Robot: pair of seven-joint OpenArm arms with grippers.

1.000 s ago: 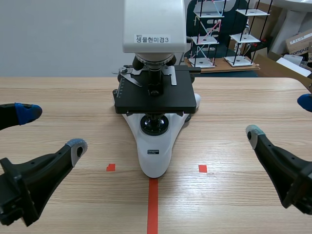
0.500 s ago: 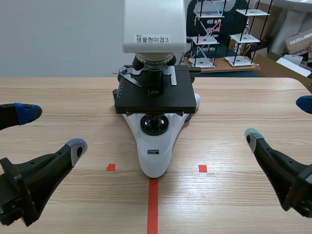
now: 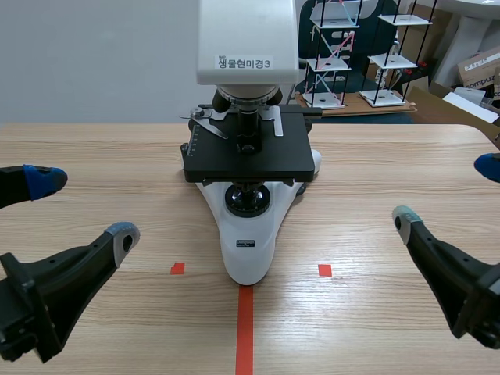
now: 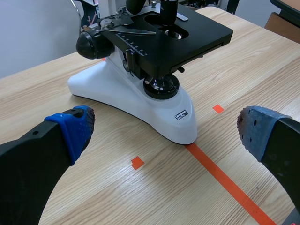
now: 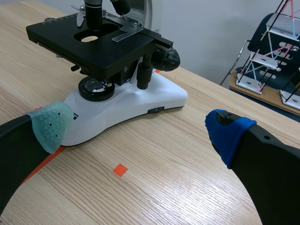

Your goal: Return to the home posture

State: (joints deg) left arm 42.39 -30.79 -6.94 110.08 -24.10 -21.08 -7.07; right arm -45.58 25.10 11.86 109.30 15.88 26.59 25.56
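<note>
A white and black microscope (image 3: 246,156) stands at the middle of the table, its base on the red tape line. My left gripper (image 3: 78,207) hovers open at the near left, nothing between its blue and grey pads. At the near right my right gripper (image 3: 447,191) is open too and holds nothing. In the left wrist view the left gripper (image 4: 164,131) has its fingers spread wide, with the microscope (image 4: 154,56) ahead of them. The right wrist view shows the right gripper (image 5: 139,125) spread the same way, with the microscope (image 5: 108,61) ahead and to one side.
Wire shelf racks (image 3: 355,55) and cardboard boxes (image 3: 476,70) stand behind the table's far right edge. Small red tape squares (image 3: 178,268) (image 3: 324,269) mark the wooden table (image 3: 375,164) on either side of the microscope base.
The right gripper has stayed in place. The left gripper and the microscope have not moved.
</note>
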